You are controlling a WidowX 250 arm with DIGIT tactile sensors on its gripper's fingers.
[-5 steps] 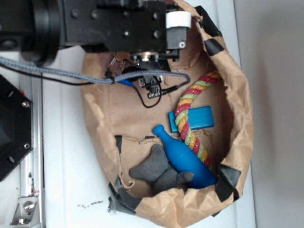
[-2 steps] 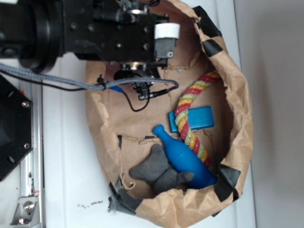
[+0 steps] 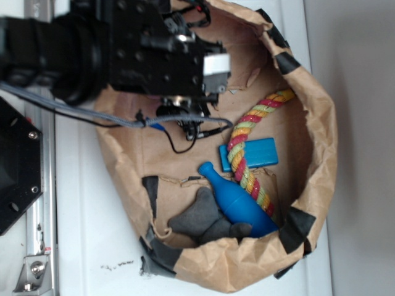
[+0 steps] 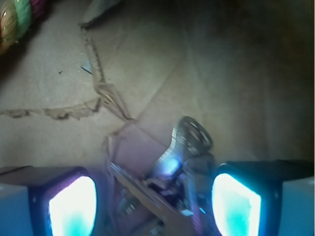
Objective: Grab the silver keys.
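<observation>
Claw (image 4: 153, 206) wide | straddles silver keys (image 4: 184, 147) | on paper bag (image 3: 321, 154) floor

Shiny silver keys (image 4: 183, 147) on a ring, fanned out flat on crumpled brown paper.

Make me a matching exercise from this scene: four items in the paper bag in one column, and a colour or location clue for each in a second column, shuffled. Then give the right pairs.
Things:
1. silver keys
2. rope
3. bottle-shaped toy
4. grey cloth toy

Clues:
A. red, yellow and green twisted strands
B. between the gripper's two fingers in the wrist view
C. solid blue, neck pointing up-left in the exterior view
D. dark, lying against the bottle's left side in the exterior view

Pairs: 1-B, 2-A, 3-C, 4-D
</observation>
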